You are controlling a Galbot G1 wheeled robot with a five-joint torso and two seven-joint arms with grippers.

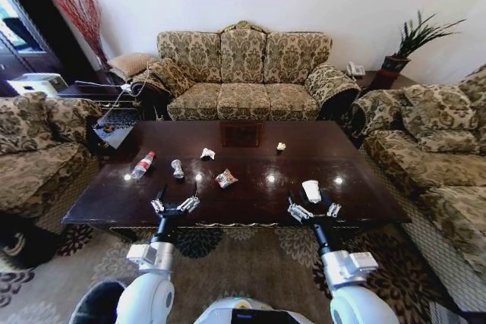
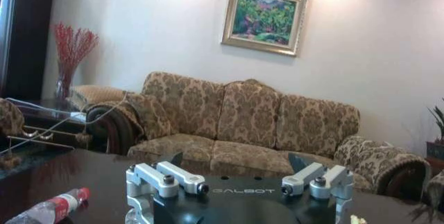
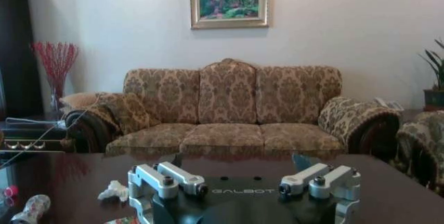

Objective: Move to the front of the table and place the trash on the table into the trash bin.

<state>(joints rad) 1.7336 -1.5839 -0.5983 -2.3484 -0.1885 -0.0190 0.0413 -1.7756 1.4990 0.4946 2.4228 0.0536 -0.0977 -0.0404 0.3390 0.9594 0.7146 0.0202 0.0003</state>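
Sofas in a floral pattern ring the table (image 1: 250, 187), and you are parked at its near long edge with both arms raised over that edge. Your left gripper (image 1: 174, 204) hovers above the near-left part of the surface, fingers spread apart; your right gripper (image 1: 313, 209) hangs over the near-right part, also spread, just beside the white paper cup (image 1: 311, 190). Neither one holds anything.

The trash lies loose across the dark top: a clear bottle (image 1: 142, 165) with a red cap (its label is red and white, but you cannot read it) toward the left edge, a silvery wrapper (image 1: 178, 168) beside it, a white paper wad (image 1: 207, 154) nearer the middle, another crumpled wrapper (image 1: 225, 179) toward the near edge, and a small pale scrap (image 1: 281, 146) toward the far edge.

Both wrist views show "GALBOT" printed on the gripper bodies.
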